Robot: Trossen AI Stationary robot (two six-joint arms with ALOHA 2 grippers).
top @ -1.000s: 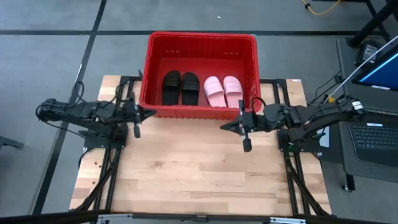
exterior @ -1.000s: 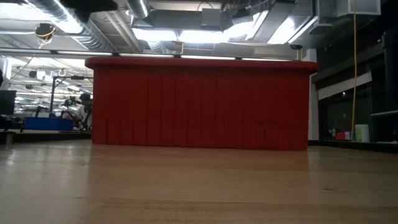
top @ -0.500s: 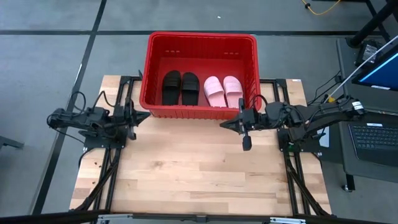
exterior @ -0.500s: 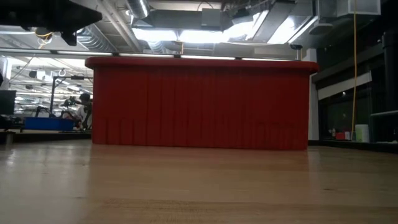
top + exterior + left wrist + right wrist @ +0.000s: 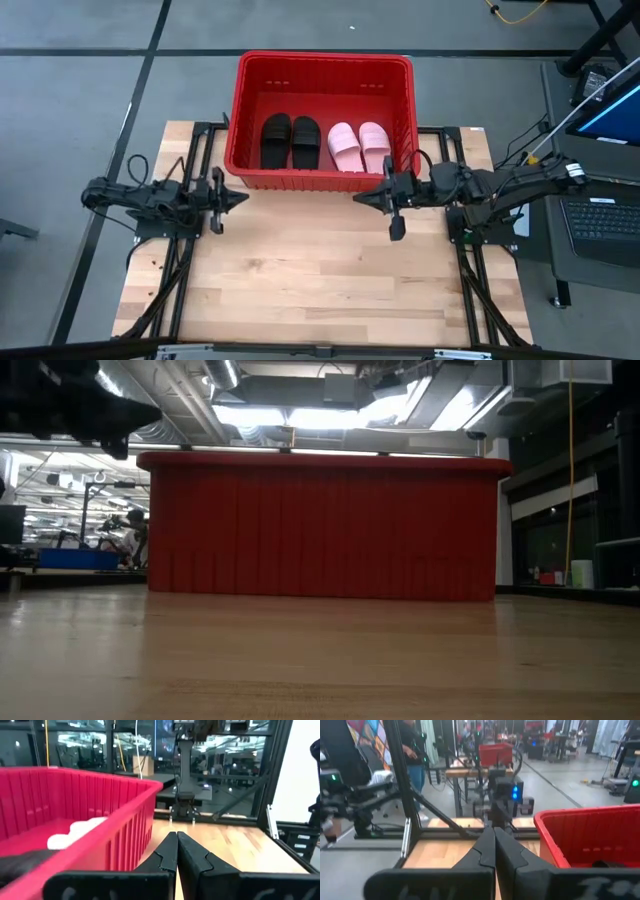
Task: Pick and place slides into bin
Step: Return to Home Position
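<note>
The red bin [image 5: 322,118] stands at the table's far edge, on its bottom, and fills the middle of the low view [image 5: 322,525]. Inside lie the slides: a black pair [image 5: 291,141] on the left and a pink pair [image 5: 359,146] on the right. My left gripper [image 5: 243,197] is shut and holds nothing, just off the bin's near left corner; its shut fingers [image 5: 176,851] point level along the bin's near wall [image 5: 125,827]. My right gripper [image 5: 358,200] is shut and holds nothing in front of the bin's near right corner [image 5: 555,837].
The wooden tabletop [image 5: 320,280] stretches toward the near edge in front of the bin. A laptop [image 5: 600,215] sits beyond the table's right edge. In the right wrist view a person [image 5: 414,755] stands in the room beyond the table.
My left arm has sunk lower, its gripper staying shut. In the low view it has come down into sight at the top left. My right gripper has kept its place. The slides and the bin have not moved.
</note>
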